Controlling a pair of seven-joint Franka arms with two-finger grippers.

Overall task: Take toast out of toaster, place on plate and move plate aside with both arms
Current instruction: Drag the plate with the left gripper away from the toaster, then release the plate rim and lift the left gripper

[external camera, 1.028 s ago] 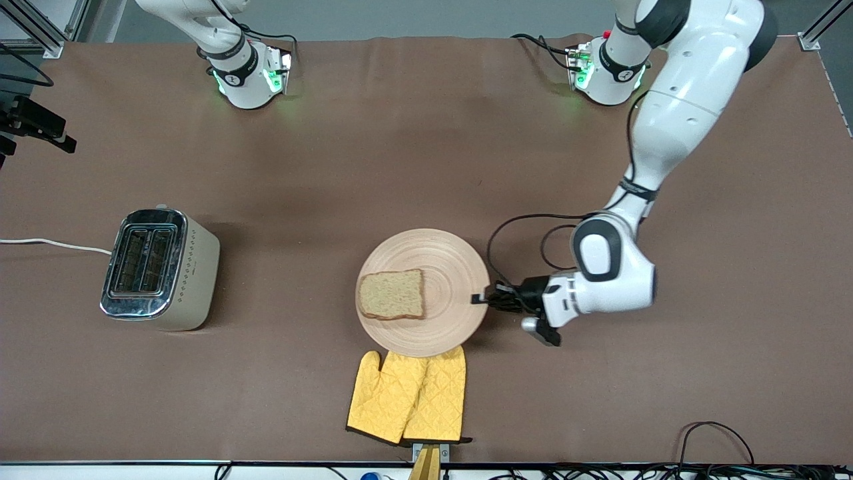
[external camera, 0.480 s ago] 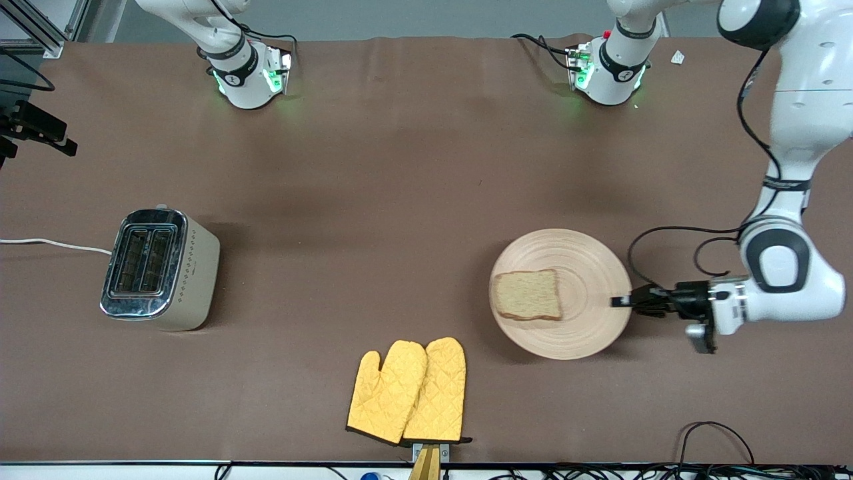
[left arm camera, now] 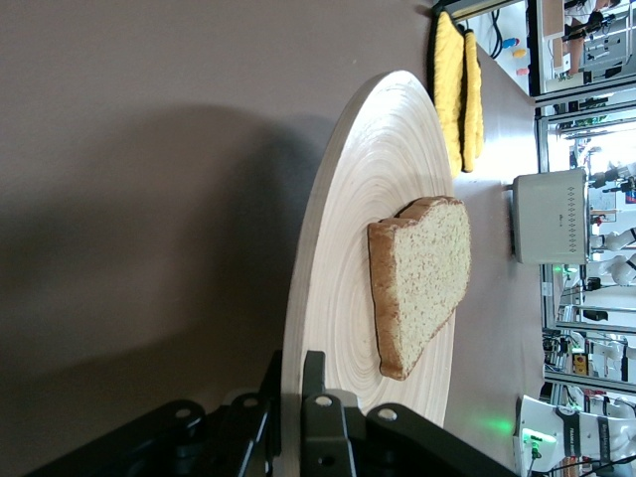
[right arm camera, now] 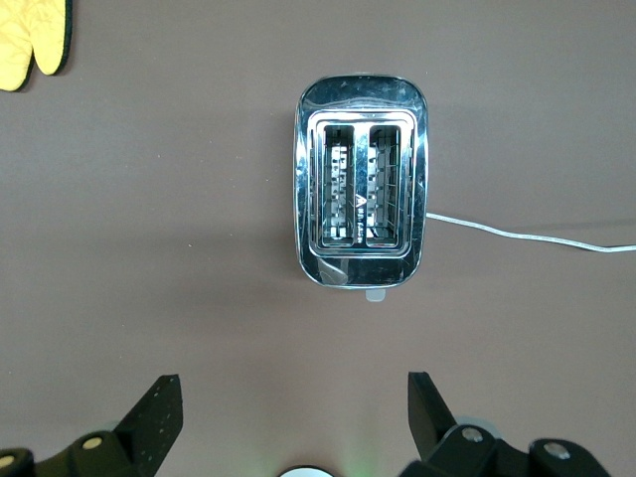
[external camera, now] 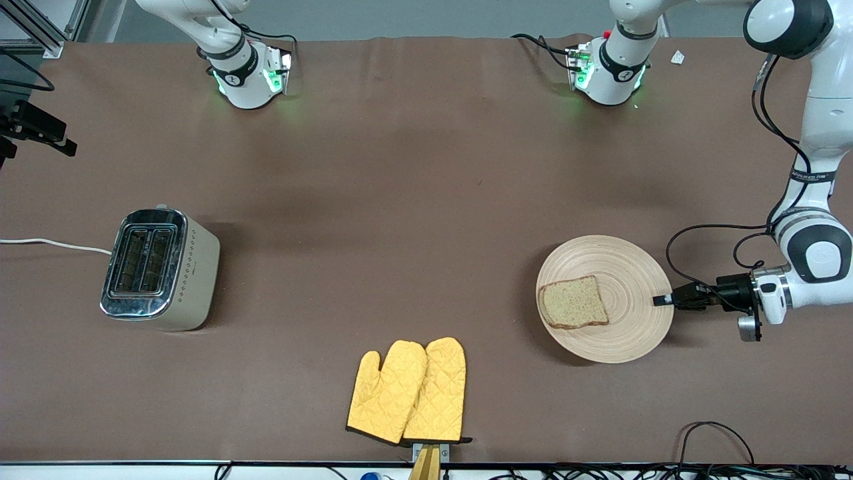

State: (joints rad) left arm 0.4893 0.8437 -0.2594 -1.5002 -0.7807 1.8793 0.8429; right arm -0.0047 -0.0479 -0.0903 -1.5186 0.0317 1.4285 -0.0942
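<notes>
The round beige plate lies toward the left arm's end of the table. The brown toast lies flat on it, on the half toward the toaster. My left gripper is shut on the plate's rim at the side away from the toast. In the left wrist view one finger sits above and one below the rim of the plate, at my left gripper, with the toast close by. My right gripper hangs open and empty over the toaster; the front view shows only part of it, at the left edge.
The silver toaster stands toward the right arm's end, its white cord running off the table edge. A pair of yellow oven mitts lies near the front edge. Black cables lie at the front edge near the left arm's end.
My left gripper has pulled the plate with the toast away from the mitts and toward the left arm's end of the table. The toaster and mitts have not moved.
</notes>
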